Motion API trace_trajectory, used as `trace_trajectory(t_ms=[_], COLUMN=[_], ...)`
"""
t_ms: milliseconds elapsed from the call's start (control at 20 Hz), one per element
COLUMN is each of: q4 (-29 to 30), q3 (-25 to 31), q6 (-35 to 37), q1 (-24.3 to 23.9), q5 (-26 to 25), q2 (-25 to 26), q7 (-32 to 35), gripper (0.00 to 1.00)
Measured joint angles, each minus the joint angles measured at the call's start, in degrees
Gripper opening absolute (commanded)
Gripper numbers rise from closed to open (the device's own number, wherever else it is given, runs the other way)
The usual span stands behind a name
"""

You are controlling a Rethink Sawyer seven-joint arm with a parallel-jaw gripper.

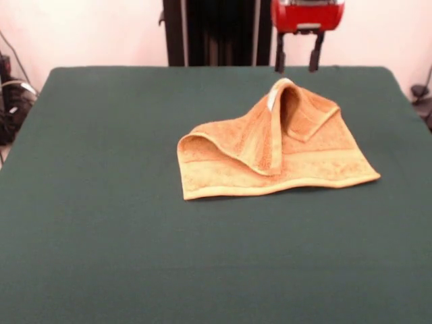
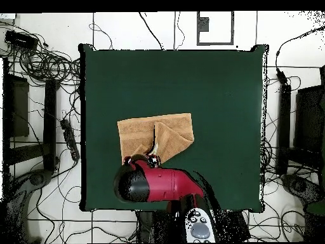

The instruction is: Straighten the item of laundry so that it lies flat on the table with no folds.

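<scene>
The orange-tan towel (image 1: 270,158) lies right of the middle of the dark green table (image 1: 101,202). One part is folded over and stands up in a peak with a white tag (image 1: 273,96); a fold rolls across its left half. My gripper (image 1: 297,67) hangs just above and behind the peak, its two black fingers (image 1: 279,59) apart with nothing between them. In the overhead view the towel (image 2: 152,133) lies left of the table's (image 2: 216,95) middle, and the red arm (image 2: 162,184) covers its edge nearest the robot's base.
The black pedestal (image 1: 216,30) stands at the table's far side. Cables (image 2: 44,63) and black stands (image 2: 49,121) lie on the floor around the table. A cable bundle (image 1: 13,101) sits off the table's far left corner.
</scene>
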Motion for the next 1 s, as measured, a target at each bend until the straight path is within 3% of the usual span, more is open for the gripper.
trace_trajectory(t_ms=[650,850,1000], q4=[4.5,4.2,1.6], q3=[-0.2,-1.9,-3.6], q6=[0.0,1.6,6.7], q1=[0.3,3.1,6.9], q5=[1.2,1.5,1.5], q2=[-2.8,-3.9,-4.7], q7=[0.0,0.0,0.0], gripper=[1.00,1.00,1.00])
